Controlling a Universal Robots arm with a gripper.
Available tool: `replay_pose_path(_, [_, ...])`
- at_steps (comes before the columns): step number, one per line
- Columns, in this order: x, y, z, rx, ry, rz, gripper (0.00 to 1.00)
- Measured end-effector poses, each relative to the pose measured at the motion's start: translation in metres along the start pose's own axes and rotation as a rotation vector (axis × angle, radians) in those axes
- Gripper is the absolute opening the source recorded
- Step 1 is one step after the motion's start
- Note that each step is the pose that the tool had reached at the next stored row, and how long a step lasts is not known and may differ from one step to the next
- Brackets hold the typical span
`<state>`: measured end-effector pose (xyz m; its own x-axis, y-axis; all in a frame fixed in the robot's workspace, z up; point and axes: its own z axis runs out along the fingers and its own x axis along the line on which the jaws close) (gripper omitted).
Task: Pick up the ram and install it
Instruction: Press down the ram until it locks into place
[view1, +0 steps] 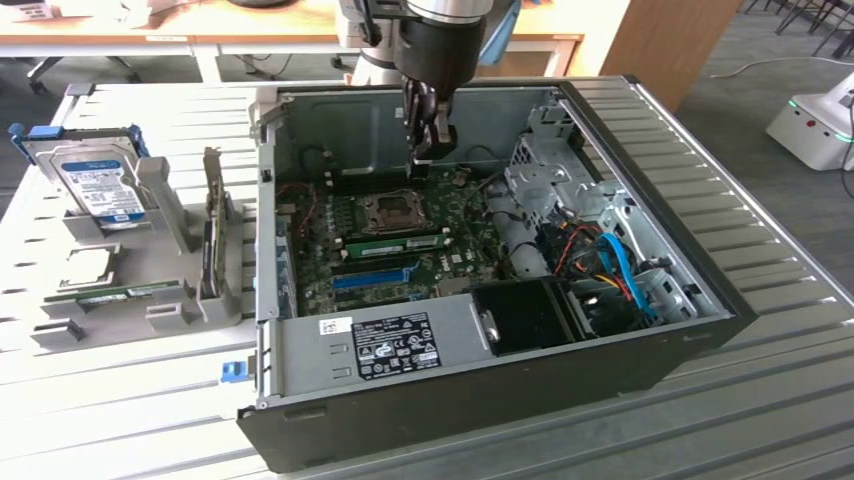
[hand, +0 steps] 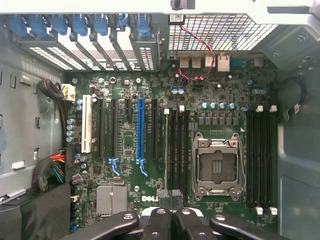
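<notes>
Green circuit board marks the ram (view1: 127, 293), which we see lying low in the grey rack (view1: 167, 320) on the surface (view1: 134, 400) at the exterior view's left, in front of the silver hard drive (view1: 100, 190) and beside the upright expansion card (view1: 214, 235). Further right stands the open computer case (view1: 467, 400), where another green stick (view1: 400, 243) looks seated in a slot next to the CPU socket (view1: 396, 208). We cannot say for certain which stick the task means, but we take it to be the one in the rack. The claw (view1: 430, 145) hangs inside the case over the motherboard, well apart from the rack, its fingers pressed together with nothing between them. As we judge it, the risks are these: the case wall stands between claw and rack and could be clipped. The ram lies thin and low, so an off-centre grip could tilt it. Loose cables (view1: 621, 270) crowd the exterior view's right.
</notes>
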<state>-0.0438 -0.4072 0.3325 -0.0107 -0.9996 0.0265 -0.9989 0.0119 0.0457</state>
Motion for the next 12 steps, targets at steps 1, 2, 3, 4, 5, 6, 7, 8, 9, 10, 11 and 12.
replay_pose_path(1, [0.0000,0.0000,0.0000,-0.0001,0.0000,0.000,0.10])
replay_pose_path(2, [0.0000,0.0000,0.0000,0.0000,0.0001,0.000,0.10])
replay_pose_path(3, [0.0000,0.0000,0.0000,0.0000,0.0001,0.000,0.10])
replay_pose_path(4, [0.0000,0.0000,0.0000,-0.0001,0.0000,0.001,0.10])
replay_pose_path(5, [0.0000,0.0000,0.0000,-0.0002,-0.0001,0.004,0.10])
replay_pose_path(6, [0.0000,0.0000,0.0000,-0.0003,-0.0003,0.009,0.10])
replay_pose_path(7, [0.0000,0.0000,0.0000,-0.0005,-0.0006,0.015,0.10])
replay_pose_path(8, [0.0000,0.0000,0.0000,-0.0007,-0.0009,0.024,0.10])
replay_pose_path(9, [0.0000,0.0000,0.0001,-0.0009,-0.0015,0.034,0.10])
replay_pose_path(10, [0.0000,0.0000,0.0002,-0.0013,-0.0021,0.047,0.10])
replay_pose_path(11, [0.0000,0.0000,0.0002,-0.0017,-0.0027,0.061,0.10])
replay_pose_path(12, [0.0000,0.0000,0.0003,-0.0021,-0.0035,0.077,0.10])
